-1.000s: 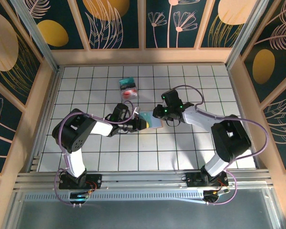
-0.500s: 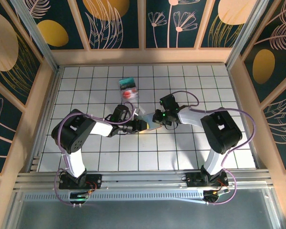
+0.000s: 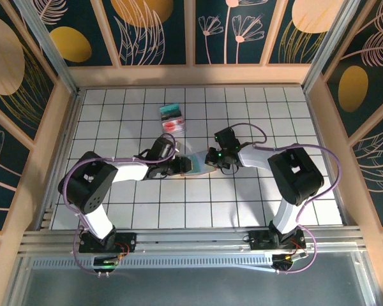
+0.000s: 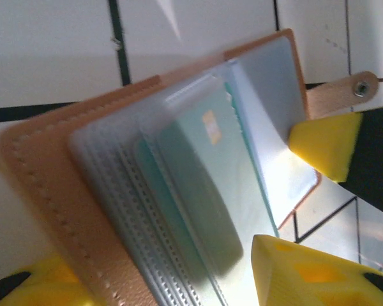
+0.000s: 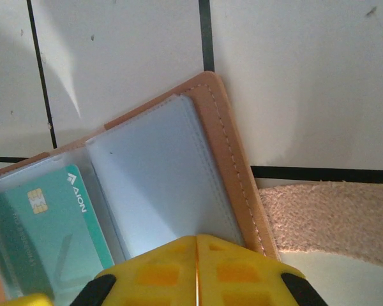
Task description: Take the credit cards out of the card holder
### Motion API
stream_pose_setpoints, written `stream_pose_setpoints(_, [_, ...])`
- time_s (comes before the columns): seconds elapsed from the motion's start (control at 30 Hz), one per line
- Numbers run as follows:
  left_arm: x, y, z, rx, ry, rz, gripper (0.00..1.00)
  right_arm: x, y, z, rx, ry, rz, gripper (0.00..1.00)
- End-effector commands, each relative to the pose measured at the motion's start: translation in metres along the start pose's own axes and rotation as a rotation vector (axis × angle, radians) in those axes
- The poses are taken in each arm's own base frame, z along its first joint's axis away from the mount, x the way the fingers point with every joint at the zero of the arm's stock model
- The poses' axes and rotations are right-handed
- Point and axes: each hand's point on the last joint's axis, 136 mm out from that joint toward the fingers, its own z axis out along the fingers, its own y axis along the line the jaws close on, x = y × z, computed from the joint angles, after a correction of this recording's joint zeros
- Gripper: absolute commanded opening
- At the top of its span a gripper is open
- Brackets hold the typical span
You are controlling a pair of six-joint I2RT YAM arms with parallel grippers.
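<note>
- Lying open mid-table on the white tiled table (image 3: 242,191), between both grippers: tan card holder (image 3: 198,163), with a teal card (image 5: 45,223) in a clear sleeve.
- Straddling its stitched cover: left gripper (image 4: 166,280), fingers spread.
- Resting on its tan border: right gripper (image 5: 196,255), fingers pressed together.

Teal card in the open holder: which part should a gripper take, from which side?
Likely its chip-end edge: the teal card lies flat in a clear sleeve of the card holder, that end nearest the sleeve's rim. Come from there, opposite the shut right gripper.
</note>
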Motion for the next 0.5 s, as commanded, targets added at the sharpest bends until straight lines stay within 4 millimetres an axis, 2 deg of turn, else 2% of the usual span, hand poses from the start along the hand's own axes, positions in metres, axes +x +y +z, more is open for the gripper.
stream_pose_setpoints(0.0, [0.009,0.039,-0.001,-0.172,0.011,-0.025,0.48,0.009,-0.01,-0.001,0.032,-0.002,0.037,0.06])
stream_pose_setpoints(0.33, [-0.019,0.046,0.006,-0.264,-0.06,0.023,0.42,0.007,-0.001,-0.01,0.015,-0.067,0.082,0.0])
stream_pose_setpoints(0.47, [-0.026,0.051,-0.001,-0.32,-0.082,0.033,0.48,0.001,-0.002,-0.019,0.031,-0.105,0.089,0.0])
